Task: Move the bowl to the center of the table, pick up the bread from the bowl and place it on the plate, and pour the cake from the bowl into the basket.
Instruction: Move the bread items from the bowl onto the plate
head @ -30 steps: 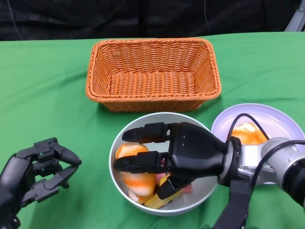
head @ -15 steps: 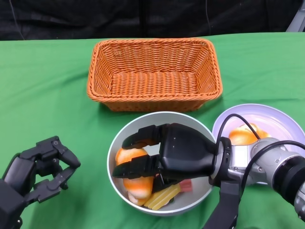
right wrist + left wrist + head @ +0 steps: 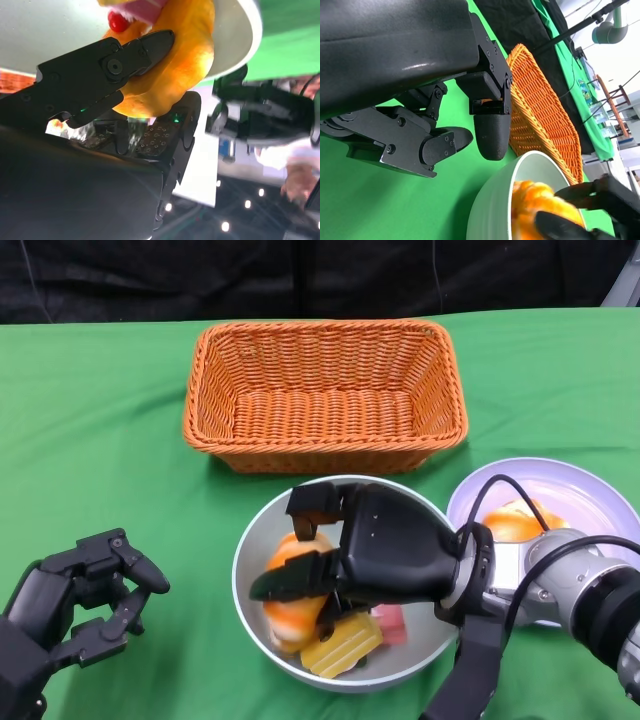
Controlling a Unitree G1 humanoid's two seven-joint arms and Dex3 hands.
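Observation:
A pale bowl [image 3: 250, 560] stands near the table's front edge, in front of the basket [image 3: 325, 395]. My right hand [image 3: 385, 555] reaches into it and grips an orange bread [image 3: 290, 610] between thumb and fingers; the right wrist view shows a finger pressed into this bread [image 3: 170, 65]. Beside the bread lie a yellow cake piece [image 3: 340, 645] and a pink one [image 3: 390, 625]. The plate [image 3: 580, 495] to the right carries another orange bread [image 3: 510, 523]. My left hand [image 3: 75, 600] rests at the lower left, fingers loosely bent and nearly closed, holding nothing.
The orange wicker basket is empty and sits just behind the bowl. Green cloth covers the table [image 3: 90, 440]. In the left wrist view the bowl rim [image 3: 495, 200] and the basket [image 3: 540, 105] lie beyond my left hand [image 3: 445, 115].
My right hand's fingers have closed round the bread in the bowl and the bread has shifted a little to the right. The left hand has barely moved.

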